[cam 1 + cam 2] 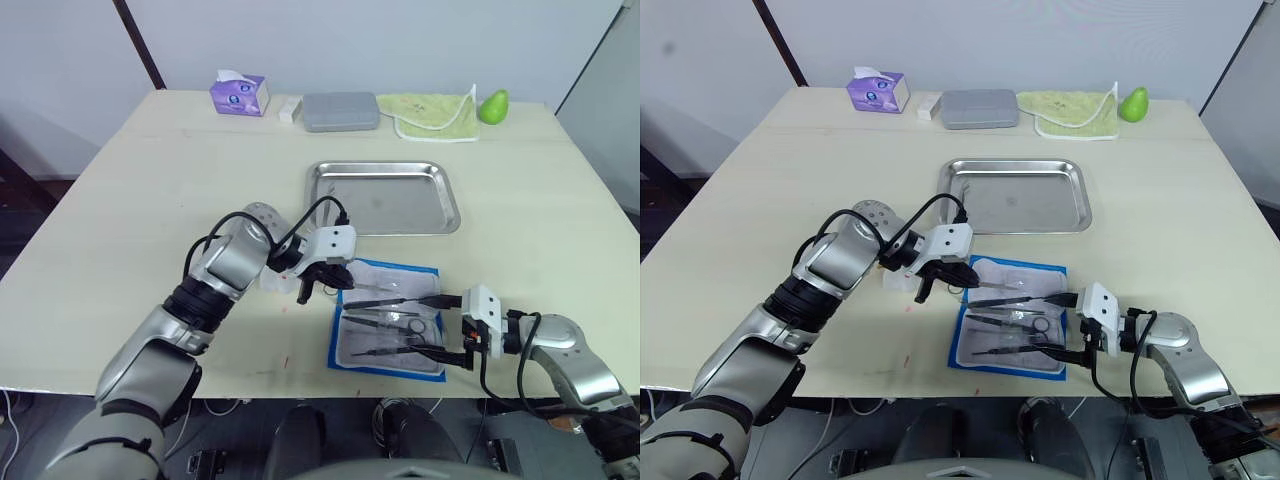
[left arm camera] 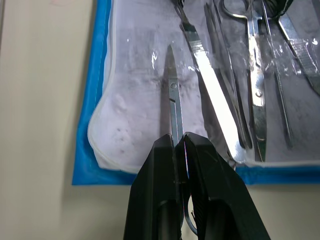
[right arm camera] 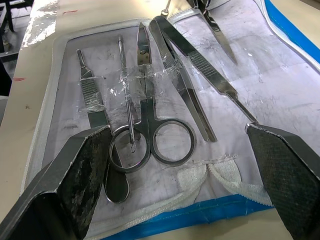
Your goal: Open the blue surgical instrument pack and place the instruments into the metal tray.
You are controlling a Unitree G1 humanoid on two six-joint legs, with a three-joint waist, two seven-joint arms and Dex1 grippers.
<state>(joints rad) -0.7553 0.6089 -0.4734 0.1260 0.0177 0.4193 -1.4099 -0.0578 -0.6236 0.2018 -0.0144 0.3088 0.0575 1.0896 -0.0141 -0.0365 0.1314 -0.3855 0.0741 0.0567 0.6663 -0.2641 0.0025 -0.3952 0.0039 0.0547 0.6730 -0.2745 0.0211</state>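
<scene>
- The blue surgical instrument pack (image 1: 388,330) lies opened at lower centre, just below the metal tray (image 1: 382,197).
- The left gripper (image 2: 181,142) pinches small scissors (image 2: 173,107) from the instruments (image 3: 150,100).
- The right gripper (image 3: 180,150) hovers spread wide over the pack's right edge.

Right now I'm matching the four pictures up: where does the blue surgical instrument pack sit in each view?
Left eye view: the blue surgical instrument pack lies nearer than the metal tray, at the near edge of the table.
Right eye view: the pack, same spot.
Left wrist view: under the left fingers pinching small scissors.
Right wrist view: between the spread right fingers.
Shared landmark: the ring-handled scissors in it.
</scene>
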